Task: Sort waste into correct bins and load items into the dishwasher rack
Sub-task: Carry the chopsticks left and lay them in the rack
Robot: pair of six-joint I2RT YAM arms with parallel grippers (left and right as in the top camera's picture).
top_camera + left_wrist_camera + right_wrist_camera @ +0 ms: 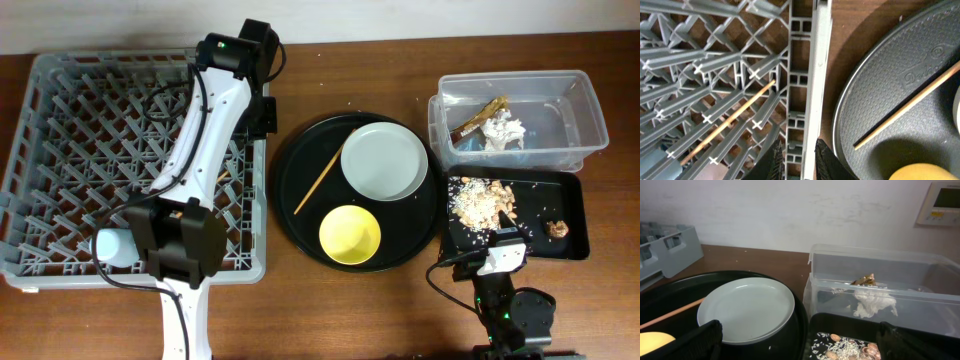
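Note:
The grey dishwasher rack (60, 150) fills the left. One chopstick (730, 120) lies on its lattice floor, and a pale blue cup (113, 245) sits at its front left. My left gripper (800, 162) is slightly open and empty, its fingers either side of the rack's right wall (815, 75); overhead it is at the rack's right side (264, 118). A second chopstick (325, 170), the grey plate (385, 162) and the yellow bowl (350, 235) lie on the round black tray (290, 180). My right gripper (800, 335) is wide open and empty, by the front edge of the shallow black tray (570, 200). A pink cup is beside the pale blue cup.
The clear tub (590, 110) at the back right holds the white napkin (505, 130) and the brown wrapper (480, 118). The shallow black tray holds food scraps and rice (485, 200) plus one brown lump (557, 229). The left arm's white link lies across the rack.

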